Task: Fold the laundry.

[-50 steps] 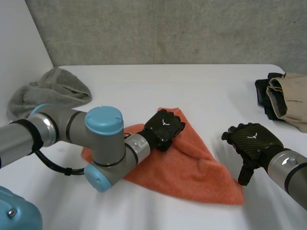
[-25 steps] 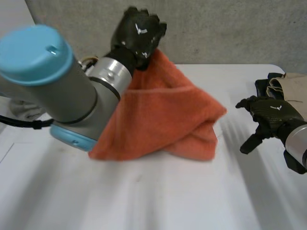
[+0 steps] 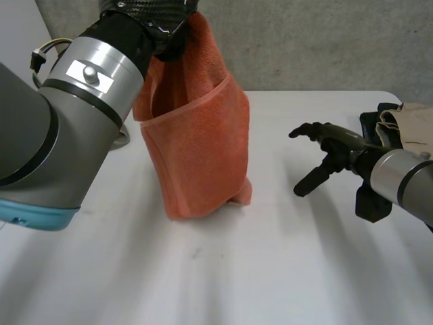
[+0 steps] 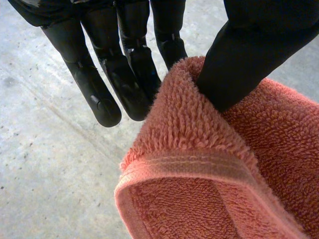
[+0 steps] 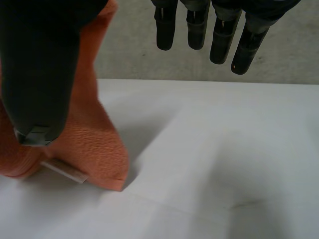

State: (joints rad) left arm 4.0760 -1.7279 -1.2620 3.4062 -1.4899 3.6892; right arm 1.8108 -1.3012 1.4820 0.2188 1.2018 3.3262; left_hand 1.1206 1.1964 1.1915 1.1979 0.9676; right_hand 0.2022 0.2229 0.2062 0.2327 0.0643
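My left hand is raised high above the table and shut on the top edge of an orange towel. The towel hangs down in loose folds, and its lower end rests on the white table. In the left wrist view my thumb lies against the towel above its hemmed edge. My right hand hovers to the right of the towel, open, with its fingers spread and pointing toward the cloth. From the right wrist, straight fingers show above the table beside the towel's lower corner.
A pile of beige and black clothes lies at the table's far right edge. A grey wall stands behind the table. A small white label sticks out of the towel's bottom hem.
My left hand has lifted the towel from flat on the table to hanging high. My right hand has risen and turned its spread fingers toward the towel.
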